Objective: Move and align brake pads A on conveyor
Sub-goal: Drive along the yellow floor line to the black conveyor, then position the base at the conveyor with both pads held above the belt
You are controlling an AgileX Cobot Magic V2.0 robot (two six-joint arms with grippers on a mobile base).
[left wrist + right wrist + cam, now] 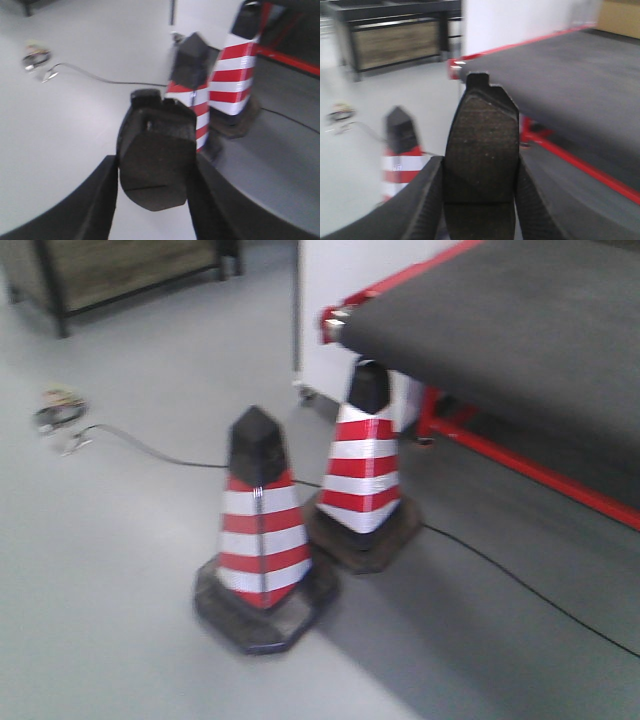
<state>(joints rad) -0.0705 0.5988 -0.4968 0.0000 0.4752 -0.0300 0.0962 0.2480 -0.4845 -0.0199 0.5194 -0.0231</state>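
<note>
Clasping two brake pads [156, 160] [482, 150], one in left fingers [96, 202], one in right fingers [421, 200], two cones [262, 525] [362, 472] by conveyor [520, 330]

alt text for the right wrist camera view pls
The right gripper clamps a dark brake pad upright, its speckled face toward the camera. Behind it on the right runs the charcoal conveyor with a red edge; a red-and-white cone stands on the grey floor at lower left.
</note>
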